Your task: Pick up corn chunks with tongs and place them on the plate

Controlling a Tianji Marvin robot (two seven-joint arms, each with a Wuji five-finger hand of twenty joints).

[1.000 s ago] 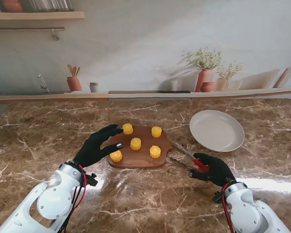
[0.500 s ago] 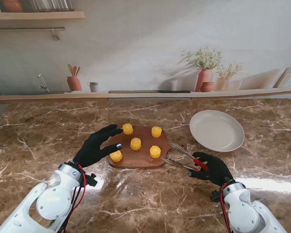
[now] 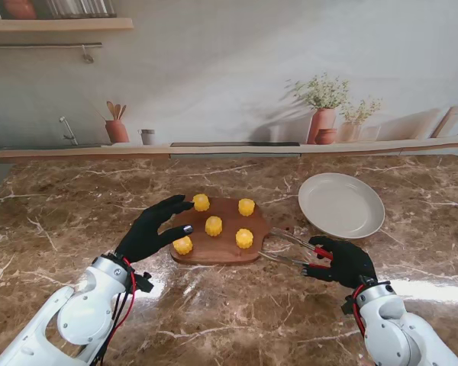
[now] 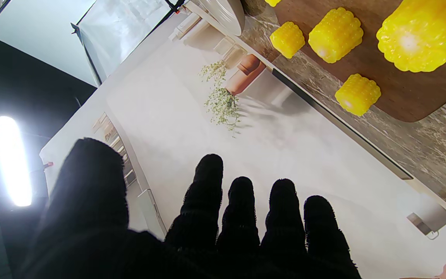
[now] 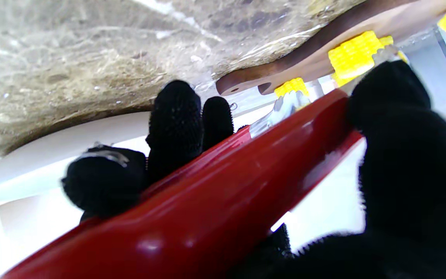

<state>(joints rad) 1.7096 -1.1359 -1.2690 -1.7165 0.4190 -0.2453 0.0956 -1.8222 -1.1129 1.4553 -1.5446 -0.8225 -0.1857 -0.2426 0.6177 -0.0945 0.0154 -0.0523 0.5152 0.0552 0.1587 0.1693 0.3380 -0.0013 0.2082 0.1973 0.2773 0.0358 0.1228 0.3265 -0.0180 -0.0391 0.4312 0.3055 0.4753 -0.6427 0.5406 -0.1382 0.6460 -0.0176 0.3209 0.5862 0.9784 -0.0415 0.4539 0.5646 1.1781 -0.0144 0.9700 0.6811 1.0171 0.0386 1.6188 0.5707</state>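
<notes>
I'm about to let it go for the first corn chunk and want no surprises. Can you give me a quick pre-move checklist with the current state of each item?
1. Tongs held by the right robot hand: ok, fingers wrapped on the red handle.
2. Tong arms apart, ready to close on a chunk: ok, a gap shows between the tips.
3. Corn chunks on the cutting board: ok, five there; the nearest to the tongs sits unobstructed.
4. Plate free to receive: ok, nothing on it.
5. Left robot hand steadying the board: no; it is open and held well above the table, not touching the board.
</notes>
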